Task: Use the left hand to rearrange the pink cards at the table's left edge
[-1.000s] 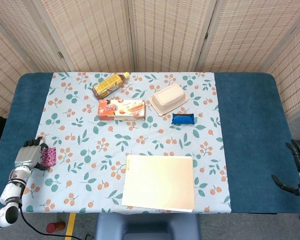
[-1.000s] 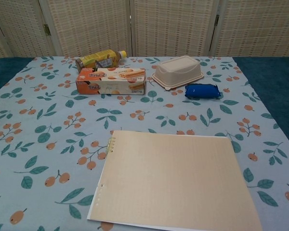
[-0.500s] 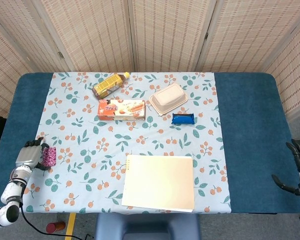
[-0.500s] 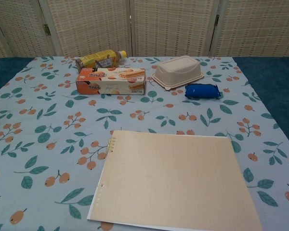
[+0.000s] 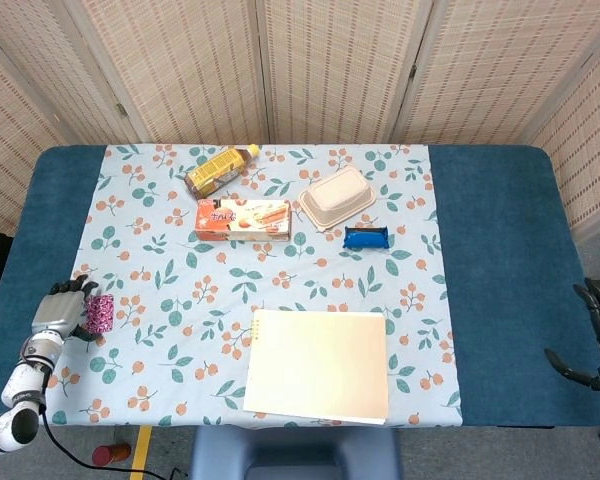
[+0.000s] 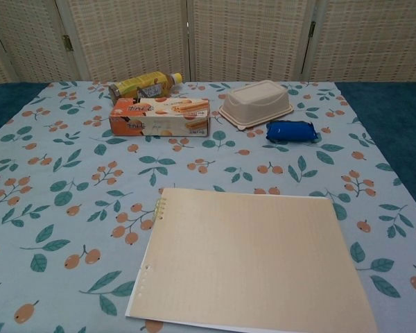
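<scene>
Head view: pink cards (image 5: 101,312) sit at the bench (image 5: 40,230) left edge, left robot hand (image 5: 60,308) touching them, fingers curled at their side; grip or just contact, can't tell. Placement suits a nudge along the edge. Right robot hand (image 5: 592,345) idles off the right edge, apparently holding nothing. Notebook (image 5: 320,363) well apart
</scene>
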Action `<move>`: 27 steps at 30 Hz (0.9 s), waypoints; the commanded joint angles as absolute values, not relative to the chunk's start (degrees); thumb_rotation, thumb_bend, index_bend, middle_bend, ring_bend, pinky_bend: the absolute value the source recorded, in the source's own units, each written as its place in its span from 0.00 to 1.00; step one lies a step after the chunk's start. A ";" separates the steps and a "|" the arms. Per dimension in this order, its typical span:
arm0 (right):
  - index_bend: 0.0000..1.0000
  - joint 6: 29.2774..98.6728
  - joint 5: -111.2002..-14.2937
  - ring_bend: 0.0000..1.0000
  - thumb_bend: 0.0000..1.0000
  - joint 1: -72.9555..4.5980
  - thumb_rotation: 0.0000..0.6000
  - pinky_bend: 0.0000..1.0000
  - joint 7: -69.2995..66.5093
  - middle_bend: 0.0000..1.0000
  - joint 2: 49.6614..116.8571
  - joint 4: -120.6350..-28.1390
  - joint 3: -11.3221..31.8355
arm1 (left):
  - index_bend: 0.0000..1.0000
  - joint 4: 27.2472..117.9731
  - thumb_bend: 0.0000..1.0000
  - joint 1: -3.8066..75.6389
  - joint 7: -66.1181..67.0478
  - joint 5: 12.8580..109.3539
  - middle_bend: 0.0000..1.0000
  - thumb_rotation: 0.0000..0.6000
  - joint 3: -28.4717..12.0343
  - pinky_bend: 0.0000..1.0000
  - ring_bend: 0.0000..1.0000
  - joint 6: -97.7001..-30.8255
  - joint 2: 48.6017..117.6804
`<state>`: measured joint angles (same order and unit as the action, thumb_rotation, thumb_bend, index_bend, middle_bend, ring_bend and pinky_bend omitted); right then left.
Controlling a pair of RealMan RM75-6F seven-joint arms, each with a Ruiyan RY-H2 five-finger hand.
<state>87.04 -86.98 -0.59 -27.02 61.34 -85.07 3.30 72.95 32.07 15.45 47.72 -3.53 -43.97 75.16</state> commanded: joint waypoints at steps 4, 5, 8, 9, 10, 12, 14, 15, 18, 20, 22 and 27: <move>0.04 86.19 -87.36 0.00 0.28 -1.10 1.00 0.00 -28.38 0.00 60.57 -84.98 3.18 | 0.14 82.50 0.21 29.28 10.62 51.16 0.00 1.00 -7.35 0.00 0.00 -53.40 70.33; 0.04 85.86 -87.44 0.00 0.28 -1.26 1.00 0.00 -28.68 0.00 60.43 -84.87 3.10 | 0.15 83.80 0.21 28.74 9.83 51.74 0.00 1.00 -7.85 0.00 0.00 -54.89 69.81; 0.04 84.94 -87.52 0.00 0.28 -1.71 1.00 0.00 -29.76 0.00 60.09 -84.26 2.97 | 0.16 87.05 0.21 26.97 8.15 54.07 0.00 1.00 -8.72 0.00 0.00 -59.52 68.62; 0.04 84.72 -87.53 0.00 0.28 -1.84 1.00 0.00 -30.07 0.00 60.03 -84.01 2.97 | 0.17 87.82 0.21 26.48 8.19 54.78 0.00 1.00 -8.63 0.00 0.00 -60.66 68.28; 0.04 84.45 -87.61 0.00 0.28 -2.00 1.00 0.00 -30.45 0.00 60.00 -83.74 2.91 | 0.17 88.57 0.22 26.00 8.45 55.50 0.00 1.00 -8.43 0.00 0.00 -61.78 67.97; 0.04 83.56 -87.95 0.00 0.28 -2.42 1.00 0.00 -31.36 0.00 59.85 -83.13 2.59 | 0.17 90.52 0.22 24.72 9.14 57.02 0.00 1.00 -7.80 0.00 0.00 -64.32 67.24; 0.04 82.89 -88.39 0.00 0.28 -2.83 1.00 0.00 -31.85 0.00 59.99 -82.31 2.29 | 0.18 92.62 0.22 23.12 9.35 58.49 0.00 1.00 -7.13 0.00 0.00 -67.03 66.59; 0.05 82.68 -88.55 0.00 0.28 -2.96 1.00 0.00 -32.12 0.00 60.14 -81.99 2.16 | 0.18 93.40 0.22 22.34 9.33 59.16 0.00 1.00 -6.82 0.00 0.00 -68.32 66.45; 0.06 82.30 -89.03 0.00 0.28 -3.23 1.00 0.00 -34.01 0.00 60.48 -81.28 1.78 | 0.18 95.49 0.22 19.68 9.53 61.66 0.00 1.00 -5.50 0.00 0.00 -72.50 66.10; 0.06 82.49 -89.33 0.00 0.28 -3.22 1.00 0.00 -34.93 0.00 60.75 -80.83 1.59 | 0.19 96.31 0.22 17.69 9.16 63.84 0.00 1.00 -4.76 0.00 0.00 -75.93 66.31; 0.07 82.89 -89.91 0.00 0.28 -3.11 1.00 0.00 -36.07 0.01 60.83 -80.84 1.24 | 0.19 96.53 0.22 15.70 8.13 66.64 0.00 1.00 -4.00 0.00 0.00 -79.38 66.88; 0.07 84.31 -90.68 0.00 0.28 -2.57 1.00 0.00 -37.08 0.01 61.02 -81.01 0.78 | 0.21 95.38 0.22 12.09 5.13 73.43 0.00 1.00 -2.44 0.00 0.00 -85.76 68.07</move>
